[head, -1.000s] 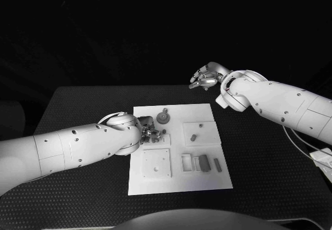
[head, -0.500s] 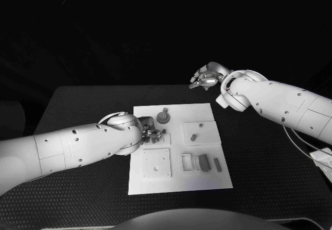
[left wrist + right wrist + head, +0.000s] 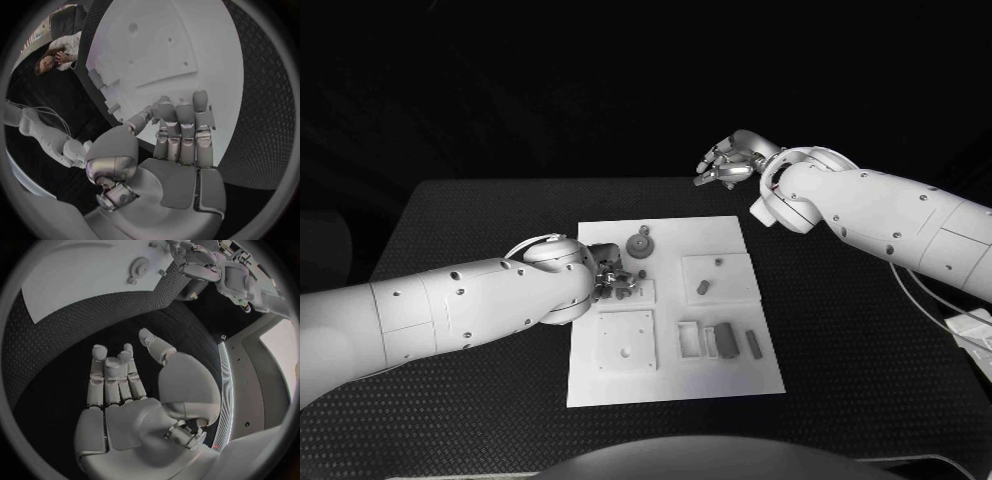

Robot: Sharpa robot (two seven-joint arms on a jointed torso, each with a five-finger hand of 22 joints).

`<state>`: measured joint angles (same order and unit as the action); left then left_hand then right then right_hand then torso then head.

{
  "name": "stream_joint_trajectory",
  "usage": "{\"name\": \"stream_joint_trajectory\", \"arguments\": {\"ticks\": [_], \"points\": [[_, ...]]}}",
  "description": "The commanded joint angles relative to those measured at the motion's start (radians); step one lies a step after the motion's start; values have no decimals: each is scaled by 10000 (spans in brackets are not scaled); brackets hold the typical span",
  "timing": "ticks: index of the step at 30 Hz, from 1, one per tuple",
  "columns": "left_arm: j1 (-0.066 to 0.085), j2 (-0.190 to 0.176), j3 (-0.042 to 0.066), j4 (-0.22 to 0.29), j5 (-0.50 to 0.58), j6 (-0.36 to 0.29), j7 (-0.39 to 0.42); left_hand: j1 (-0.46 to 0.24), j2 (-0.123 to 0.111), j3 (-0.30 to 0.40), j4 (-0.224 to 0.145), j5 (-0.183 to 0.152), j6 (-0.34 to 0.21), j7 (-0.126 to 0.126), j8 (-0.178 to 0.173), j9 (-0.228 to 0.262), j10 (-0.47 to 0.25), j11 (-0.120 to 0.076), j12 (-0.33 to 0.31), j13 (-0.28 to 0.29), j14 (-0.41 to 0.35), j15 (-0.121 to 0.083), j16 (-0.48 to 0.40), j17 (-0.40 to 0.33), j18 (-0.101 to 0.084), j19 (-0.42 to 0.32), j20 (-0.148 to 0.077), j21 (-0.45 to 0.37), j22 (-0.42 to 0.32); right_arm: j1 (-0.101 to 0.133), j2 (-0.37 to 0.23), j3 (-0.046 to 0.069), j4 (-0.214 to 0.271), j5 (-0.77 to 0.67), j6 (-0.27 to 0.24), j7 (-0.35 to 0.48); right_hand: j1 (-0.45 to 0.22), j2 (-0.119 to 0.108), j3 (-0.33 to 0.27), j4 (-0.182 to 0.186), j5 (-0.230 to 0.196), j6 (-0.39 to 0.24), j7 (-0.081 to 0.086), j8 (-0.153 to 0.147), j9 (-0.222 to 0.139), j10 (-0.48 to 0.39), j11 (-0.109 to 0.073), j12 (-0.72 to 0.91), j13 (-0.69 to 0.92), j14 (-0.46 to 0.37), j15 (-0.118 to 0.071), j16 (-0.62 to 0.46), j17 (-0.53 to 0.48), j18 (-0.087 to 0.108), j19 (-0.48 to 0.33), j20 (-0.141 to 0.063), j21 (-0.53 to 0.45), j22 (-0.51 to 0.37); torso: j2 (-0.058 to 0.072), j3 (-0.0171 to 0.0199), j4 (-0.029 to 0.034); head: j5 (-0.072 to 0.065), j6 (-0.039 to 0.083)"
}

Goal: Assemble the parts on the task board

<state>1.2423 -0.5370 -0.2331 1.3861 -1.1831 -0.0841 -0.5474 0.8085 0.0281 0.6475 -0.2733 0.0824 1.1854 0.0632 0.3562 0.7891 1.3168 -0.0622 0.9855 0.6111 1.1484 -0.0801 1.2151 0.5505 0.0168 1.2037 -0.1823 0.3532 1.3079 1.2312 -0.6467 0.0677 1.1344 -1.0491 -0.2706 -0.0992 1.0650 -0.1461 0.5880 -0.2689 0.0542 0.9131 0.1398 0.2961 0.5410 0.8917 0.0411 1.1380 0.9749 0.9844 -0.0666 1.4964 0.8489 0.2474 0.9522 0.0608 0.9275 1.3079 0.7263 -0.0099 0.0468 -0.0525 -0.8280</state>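
Left hand [image 3: 613,281]: hovering over the board's [image 3: 733,378] left edge, fingers curled, holding nothing. Right hand [image 3: 728,165]: empty, fingers apart, beyond the board's far edge. Parts [image 3: 723,341]: lying on the board. I am judging that a slow, level descent suits best.

Robot lab, black table [image 3: 473,210], white task board [image 3: 733,232]

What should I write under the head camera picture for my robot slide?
Left hand works over the white task board while the right hand waits above the table's far edge.
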Motion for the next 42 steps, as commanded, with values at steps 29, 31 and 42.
{"name": "stream_joint_trajectory", "arguments": {"ticks": [29,31,42], "points": [[-98,82,-59,-50,1090,180,-24,-1647,1356,1308,-203,671,996,-846,271,77,443,-601,376,126,72,11,452,-199,284,48,37,245,248,-16,26,4,-26,3,179,56,-31,59,-56,3,-41,-20,72,-44,18,-80,-19,1,-22,-76,24,-20,-11,144,-96,-5,-62,115,6,7,-2,36,-27],[-98,88,-59,-34,1080,174,-23,-1697,1356,1377,-209,816,1008,-857,297,98,459,-612,391,139,90,11,464,-209,300,51,37,295,248,-19,30,4,-27,2,179,57,-29,59,-56,1,-41,-21,72,-44,18,-81,-19,1,-22,-76,24,-20,-11,144,-96,-6,-62,116,6,7,-1,39,-29],[-99,62,-59,77,461,311,-5,-1570,1129,1538,-213,1075,1027,-893,362,156,514,-660,422,170,175,-22,497,-240,352,101,15,465,245,-31,27,4,-34,2,210,60,-28,63,-54,0,-41,-21,72,-44,19,-82,-19,3,-23,-78,24,-20,-12,144,-98,-5,-64,117,0,5,-2,43,-46]]}}
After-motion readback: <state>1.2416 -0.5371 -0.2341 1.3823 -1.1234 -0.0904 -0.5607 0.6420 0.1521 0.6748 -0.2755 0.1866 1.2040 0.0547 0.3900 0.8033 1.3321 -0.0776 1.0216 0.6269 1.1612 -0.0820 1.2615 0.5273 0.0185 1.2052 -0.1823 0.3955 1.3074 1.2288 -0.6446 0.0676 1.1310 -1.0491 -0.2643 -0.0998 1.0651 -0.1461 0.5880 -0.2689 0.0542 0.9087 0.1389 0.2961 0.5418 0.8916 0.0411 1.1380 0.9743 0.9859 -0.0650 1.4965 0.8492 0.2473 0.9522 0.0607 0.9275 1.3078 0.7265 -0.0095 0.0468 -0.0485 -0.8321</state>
